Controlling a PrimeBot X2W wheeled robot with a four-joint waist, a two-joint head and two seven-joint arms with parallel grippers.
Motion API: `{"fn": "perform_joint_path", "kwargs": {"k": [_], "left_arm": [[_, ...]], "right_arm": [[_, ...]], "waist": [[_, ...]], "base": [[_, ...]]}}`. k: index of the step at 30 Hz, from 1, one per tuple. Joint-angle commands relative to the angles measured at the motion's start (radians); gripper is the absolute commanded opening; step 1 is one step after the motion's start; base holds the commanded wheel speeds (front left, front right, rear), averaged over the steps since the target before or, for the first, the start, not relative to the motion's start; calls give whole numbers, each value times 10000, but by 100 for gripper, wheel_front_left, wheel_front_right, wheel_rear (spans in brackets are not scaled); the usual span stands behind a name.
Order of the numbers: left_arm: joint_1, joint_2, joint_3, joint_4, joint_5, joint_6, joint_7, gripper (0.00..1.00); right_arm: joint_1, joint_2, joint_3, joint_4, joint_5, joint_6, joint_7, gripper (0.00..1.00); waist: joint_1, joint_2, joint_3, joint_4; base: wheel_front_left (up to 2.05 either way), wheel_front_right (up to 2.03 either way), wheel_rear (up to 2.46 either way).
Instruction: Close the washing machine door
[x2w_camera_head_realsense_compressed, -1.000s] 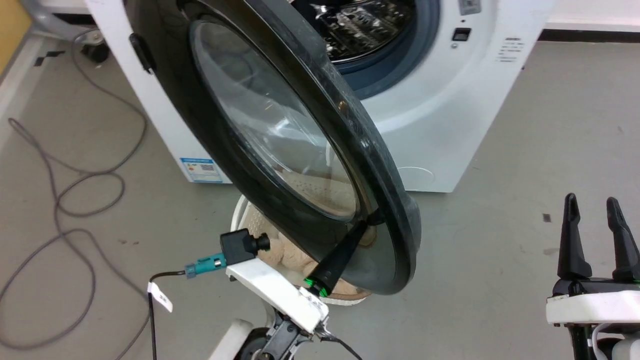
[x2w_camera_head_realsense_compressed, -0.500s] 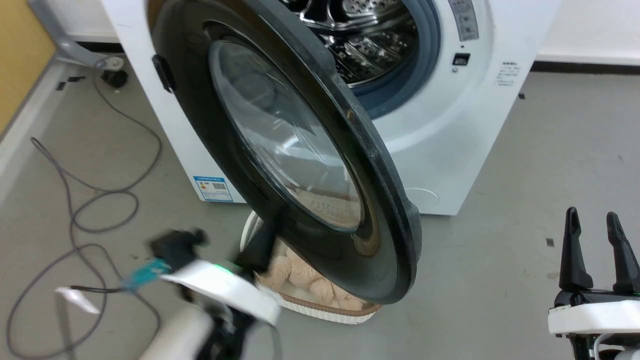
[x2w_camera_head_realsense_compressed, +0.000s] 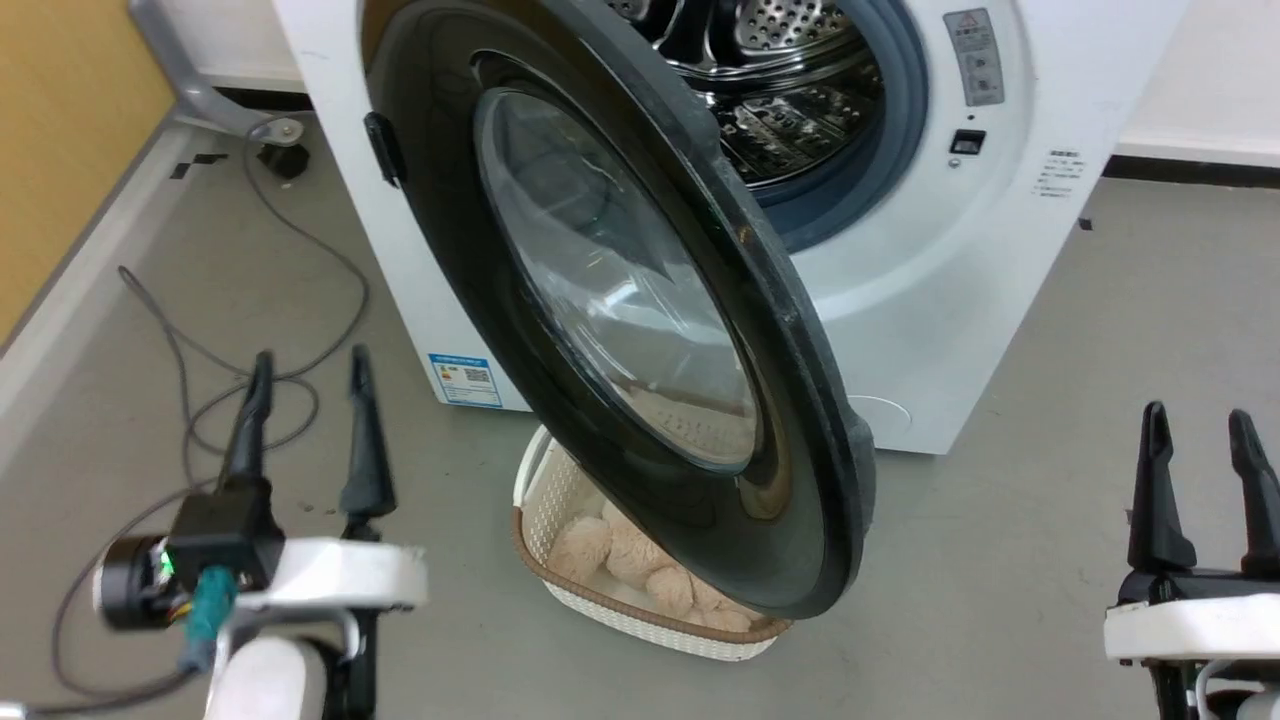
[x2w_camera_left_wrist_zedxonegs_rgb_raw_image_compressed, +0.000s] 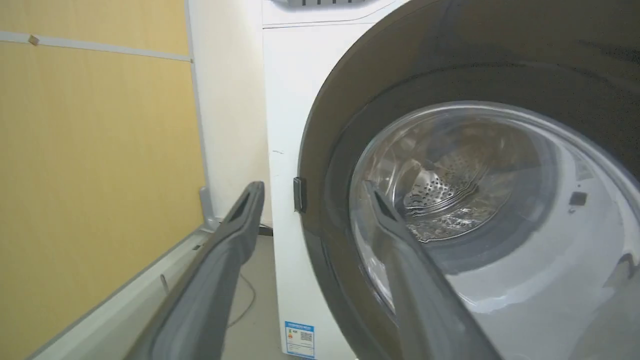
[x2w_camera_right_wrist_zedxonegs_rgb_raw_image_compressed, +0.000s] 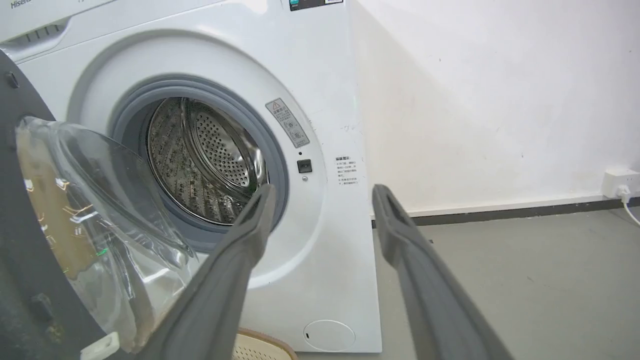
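The door (x2w_camera_head_realsense_compressed: 620, 300) is wide open. It hangs from the left side of the washer (x2w_camera_head_realsense_compressed: 960, 300) and swings out toward the near side. Its free edge is low and near, in the middle of the head view. Past it you can see right into the shiny drum (x2w_camera_head_realsense_compressed: 790, 90). So the job is not done, and the door is far from the round hole it must cover.

The left gripper (x2w_camera_head_realsense_compressed: 310, 358) is at the near left, apart from the door. Its two fingers are spread wide with nothing between them. The right gripper (x2w_camera_head_realsense_compressed: 1197, 412) is at the near right, also apart from the door. Its fingers are spread and hold nothing.

What is left: a gripper must reach the door's outer face, push it to the far side and press it shut. The left one looks best placed for that.

A basket (x2w_camera_head_realsense_compressed: 545, 490) with a plush toy (x2w_camera_head_realsense_compressed: 620, 560) sits on the floor under the door. It looks too low to get in the way. But the door hides part of it, so I cannot be sure.
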Motion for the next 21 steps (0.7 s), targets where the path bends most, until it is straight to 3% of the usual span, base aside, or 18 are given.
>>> {"fn": "perform_joint_path", "kwargs": {"k": [1, 2, 3, 4, 5, 12, 17, 21], "left_arm": [[345, 8, 135, -129, 566, 248, -51, 100], [516, -27, 193, -151, 781, 350, -52, 100], [670, -119, 289, -172, 849, 422, -52, 100], [812, -162, 380, -207, 941, 472, -52, 100], [959, -171, 414, -213, 1061, 479, -52, 100], [1655, -421, 697, -271, 1210, 215, -52, 100], [1800, -589, 920, -262, 1148, -67, -52, 100], [1834, -719, 1069, -241, 1177, -240, -52, 100]], "right_arm": [[-141, 22, 21, -136, -114, 8, -47, 100], [-211, 22, 14, -215, -188, 8, -47, 100], [-295, 22, -29, -326, -277, 8, -47, 83], [-398, 22, -95, -477, -373, 8, -47, 27], [-504, 22, -129, -624, -414, 8, -47, 0], [-1391, 22, 417, -2381, 247, 8, -47, 0], [-1880, 8, 1798, -3724, 1341, 8, -47, 0], [-2025, -449, 3089, -4460, 1960, 8, -47, 0]], "waist": [[1, 0, -20, 71], [1, 0, -31, 110], [1, 0, -41, 157], [1, 0, -47, 193], [1, 0, -55, 235], [1, 0, -119, 555], [1, 0, -141, 688], [1, 0, -150, 727]], "base": [[0, 0, 0], [0, 0, 0], [0, 0, 0], [0, 0, 0], [0, 0, 0], [0, 0, 0], [0, 0, 0], [0, 0, 0]]}}
